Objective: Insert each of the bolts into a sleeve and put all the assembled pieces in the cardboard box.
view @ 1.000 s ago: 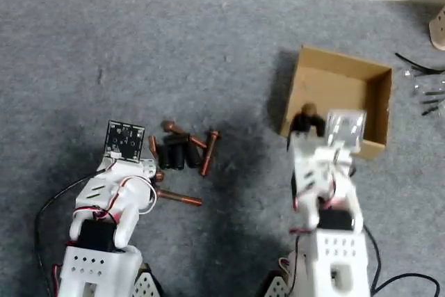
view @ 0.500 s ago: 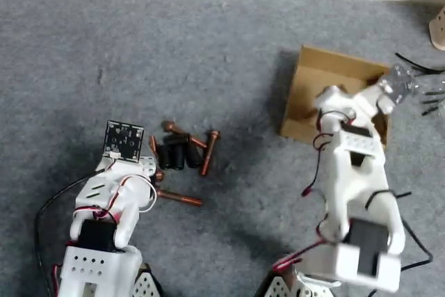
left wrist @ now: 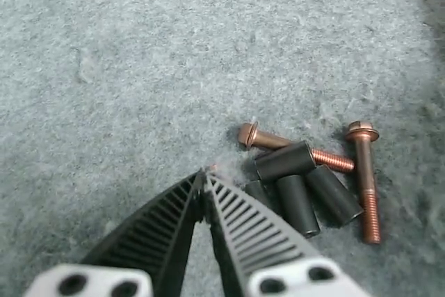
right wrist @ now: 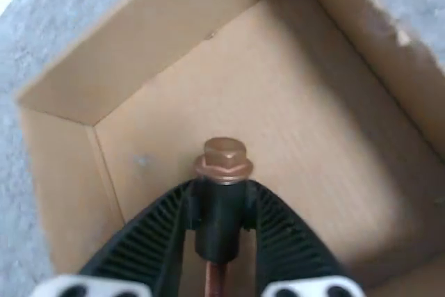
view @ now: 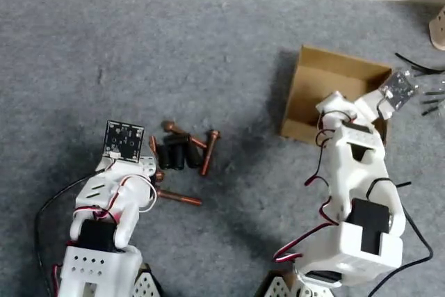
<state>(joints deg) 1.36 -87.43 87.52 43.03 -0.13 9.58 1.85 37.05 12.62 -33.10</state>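
R gripper (right wrist: 221, 203) clamps black cylindrical sleeve (right wrist: 220, 226) w/ copper hex-head bolt (right wrist: 223, 159) over brown cardboard box (view: 295, 99), upper right. L gripper (left wrist: 204, 180) closed by copper bolts (left wrist: 364, 172), lower left.

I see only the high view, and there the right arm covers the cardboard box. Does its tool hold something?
Observer: Yes. The right tool is shut on a bolt with a black sleeve on its shank, above the cardboard box.
Operator: Is some piece lying in the box?
Observer: Its floor, where the right wrist view shows it, is bare.
Operator: And the left tool?
Observer: The left tool is shut and empty, its tips just short of the loose sleeves.
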